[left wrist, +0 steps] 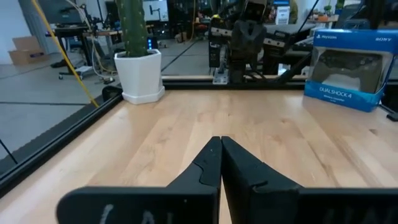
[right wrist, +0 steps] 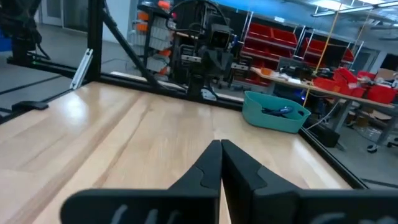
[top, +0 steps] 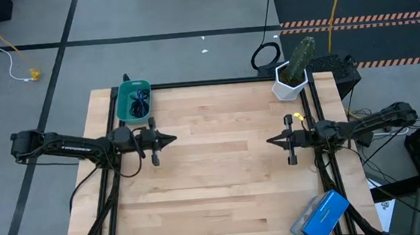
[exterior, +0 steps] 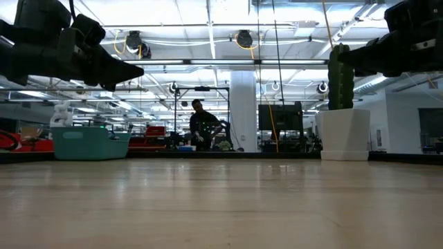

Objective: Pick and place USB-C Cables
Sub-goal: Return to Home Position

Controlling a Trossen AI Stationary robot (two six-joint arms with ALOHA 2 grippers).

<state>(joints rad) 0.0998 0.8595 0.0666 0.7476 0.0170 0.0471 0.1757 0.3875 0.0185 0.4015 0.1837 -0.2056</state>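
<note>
A teal tray (top: pixel 133 99) stands at the table's far left corner with dark and blue-purple USB-C cables (top: pixel 140 102) lying inside it; the right wrist view shows the tray (right wrist: pixel 275 112) with a blue cable end (right wrist: pixel 281 111) at its rim. My left gripper (top: pixel 173 140) hovers shut, level, at the table's left side, just on the near side of the tray, pointing toward the right edge. My right gripper (top: pixel 269 140) hovers shut, level, at the right side, pointing toward the left edge. Both hold nothing. In the wrist views the fingertips (left wrist: pixel 221 142) (right wrist: pixel 221 144) meet.
A white pot with a cactus (top: pixel 294 72) stands at the far right corner. A blue box (top: pixel 321 217) lies at the near right corner. The wooden tabletop (top: pixel 222 176) between the grippers is bare. A person (exterior: pixel 202 128) is in the room beyond.
</note>
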